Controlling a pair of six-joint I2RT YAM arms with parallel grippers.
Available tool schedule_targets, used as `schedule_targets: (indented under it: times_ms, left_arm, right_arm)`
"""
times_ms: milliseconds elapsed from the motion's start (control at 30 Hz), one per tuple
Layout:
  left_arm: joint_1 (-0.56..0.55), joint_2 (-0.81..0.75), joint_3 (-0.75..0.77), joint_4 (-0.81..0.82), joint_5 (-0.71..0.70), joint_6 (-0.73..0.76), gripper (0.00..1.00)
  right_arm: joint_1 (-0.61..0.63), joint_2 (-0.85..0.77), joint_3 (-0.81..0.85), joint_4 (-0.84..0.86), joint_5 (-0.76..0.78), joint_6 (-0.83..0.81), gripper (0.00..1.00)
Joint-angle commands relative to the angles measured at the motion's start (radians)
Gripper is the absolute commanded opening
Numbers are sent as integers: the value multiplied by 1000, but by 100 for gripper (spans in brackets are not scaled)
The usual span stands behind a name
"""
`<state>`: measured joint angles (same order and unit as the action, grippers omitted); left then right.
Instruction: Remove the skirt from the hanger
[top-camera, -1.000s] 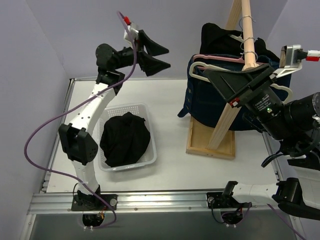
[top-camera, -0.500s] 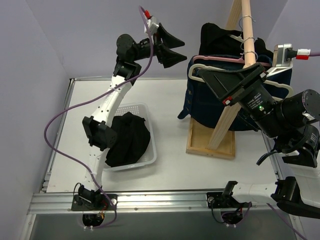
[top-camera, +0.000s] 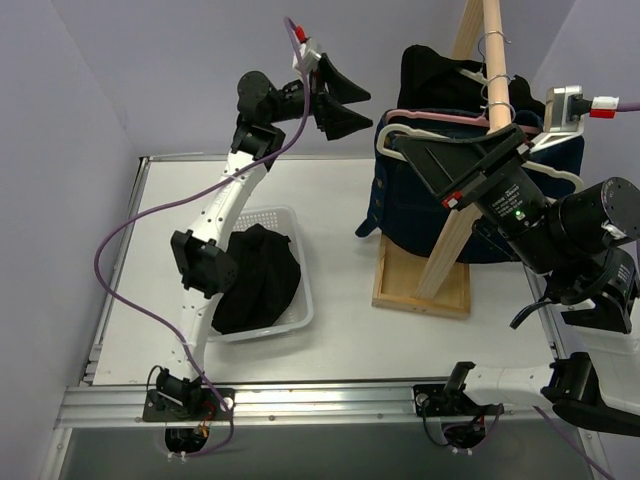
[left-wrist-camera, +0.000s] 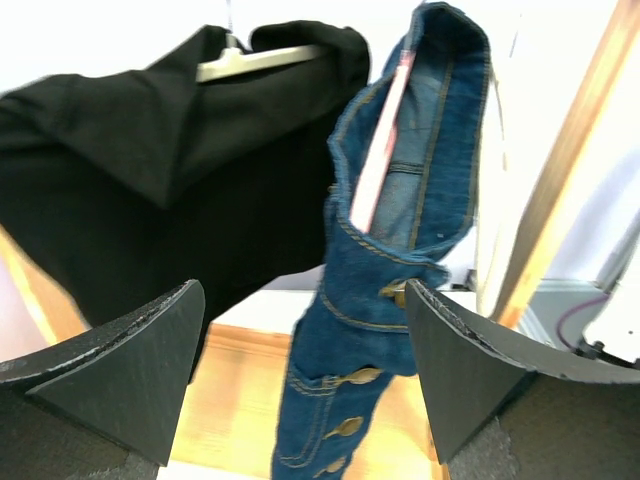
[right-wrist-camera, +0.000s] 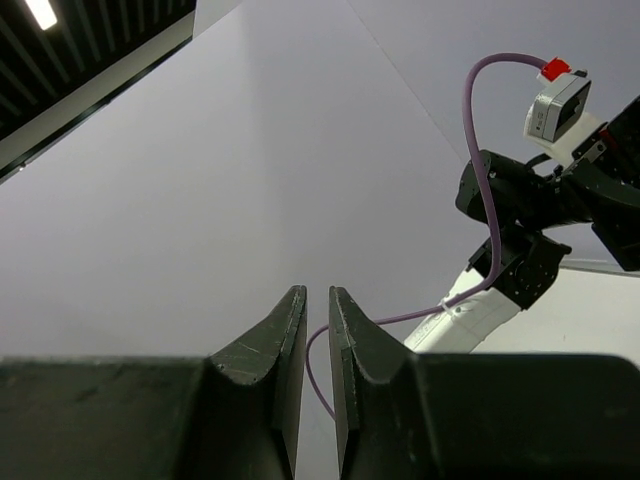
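The two arms are bolted at the near edge of the table. Just beyond the left arm's base sits a white basket, and another garment lies in it as a loose black heap, off any hanger and well apart from the rack.

On the right, the right gripper is raised in front of the wooden rack. Its wrist camera looks past its fingers at bare wall. They are drawn almost together with only a thin slit between them, and nothing is in it.

A hanger hangs on the rack just behind that gripper, its pale outline showing on either side of the arm. It looks bare, though the arm hides its middle.

Behind it the denim skirt hangs on a pink hanger. Farthest back is a black top.

The left arm reaches high toward the rack. The left gripper has its fingers spread wide apart and holds nothing. It points at the denim skirt and the black top, close to them but not touching.
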<state>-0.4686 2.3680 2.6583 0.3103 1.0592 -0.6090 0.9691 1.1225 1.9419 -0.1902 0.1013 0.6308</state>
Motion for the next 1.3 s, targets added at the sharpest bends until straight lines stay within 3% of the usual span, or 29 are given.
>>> schedule_targets:
  times_ms: [0,433,600,700,733,800,833,867,967,1267]
  left_arm:
    - [-22,11,45,58,58,-26,90]
    - [-106,86,158,-13,12,17,92]
    - [-169,70,169,-186,-42,187,92]
    - [-186,74,167,-180,-42,178,77]
    - [-188,86,178,-180,-44,167,58]
    - [-188,92,190,-181,-56,155,42]
    - [-188,89,186,-174,-59,141,18]
    - [-189,86,177,-171,-76,134,3]
    - [-188,77,178,-113,-83,68,2]
    - [-206,-6,184,-185,-157,37,2]
  right_arm:
    - [-3,8,0,74,-2,-6,11]
    - [-3,-1,-8,75,-3,-3,9]
    - [-3,-7,-8,74,-2,-3,8]
    - [-3,-13,-1,67,0,-2,6]
    - [-3,-16,-1,67,1,-2,6]
    - [-3,-18,-6,67,3,-2,6]
    - [-3,-23,-8,64,3,-2,6]
    - [-3,-26,-11,63,8,-3,6]
    - [-3,-32,-18,64,12,-3,6]
    - [-3,19,46,110,-28,3,3]
